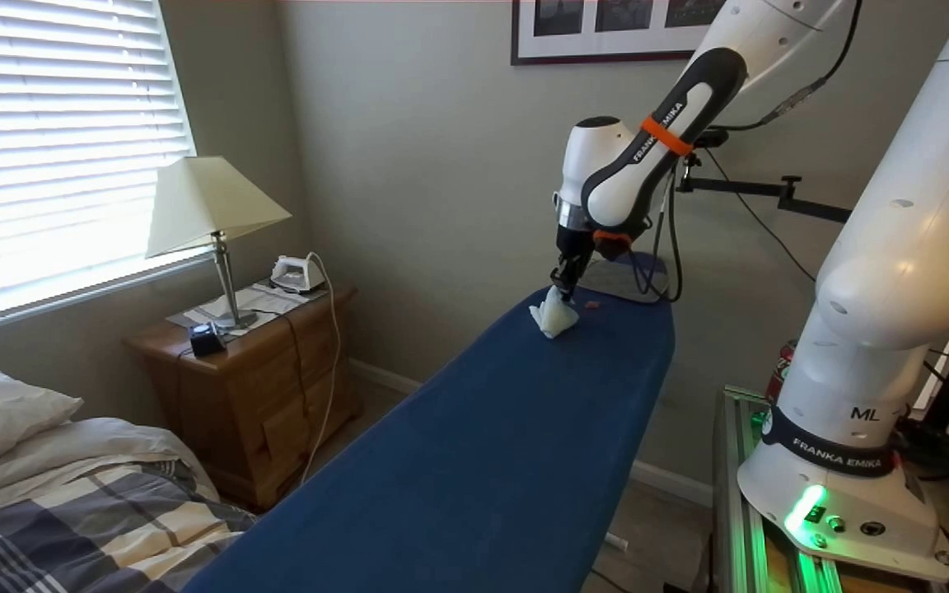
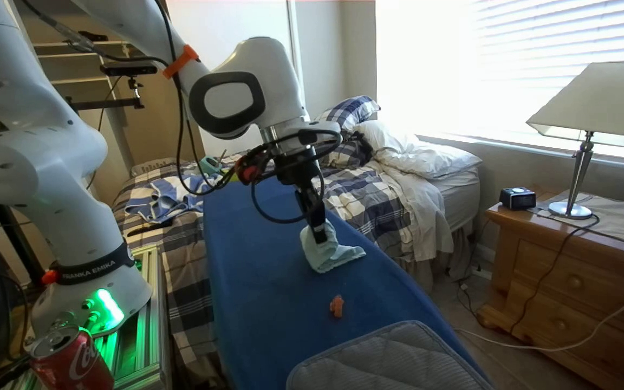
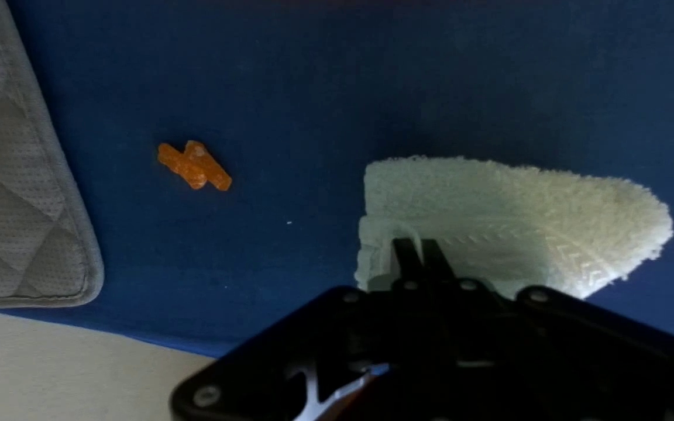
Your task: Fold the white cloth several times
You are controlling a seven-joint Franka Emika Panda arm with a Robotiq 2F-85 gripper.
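One white terry cloth (image 2: 336, 257), bunched and partly raised in an exterior view, toward the same end of the blue ironing-board surface (image 1: 441, 478) as the grey quilted pad (image 3: 21, 193); a patterned band shows along the cloth in the wrist view. One black tool (image 3: 419, 248), angled downward, its two fingertips nearly together with a pinched fold of the cloth between them. One white Franka Emika arm (image 1: 895, 247) carrying the tool; orange strap on the forearm, green light lit at the base. One small orange item (image 3: 193, 166) between pad and cloth, showing two short bars in contact; whether joined or separate, cannot tell. One wooden nightstand (image 1: 203, 395) with drawers, bearing a table lamp (image 1: 215, 206), cream shade on a metal stem; a white iron (image 1: 297, 273), pale cord trailing down; a black box-shaped device (image 2: 518, 198), kind unclear. One plaid bedspread (image 1: 95, 527), white pillow (image 1: 5, 416) near it. One red Coca-Cola can (image 2: 71, 360), near the arm's base. One set of white slatted blinds (image 1: 54, 123), behind the lamp. One dark-framed picture set (image 1: 577, 58), hung on the wall, partly cut off.
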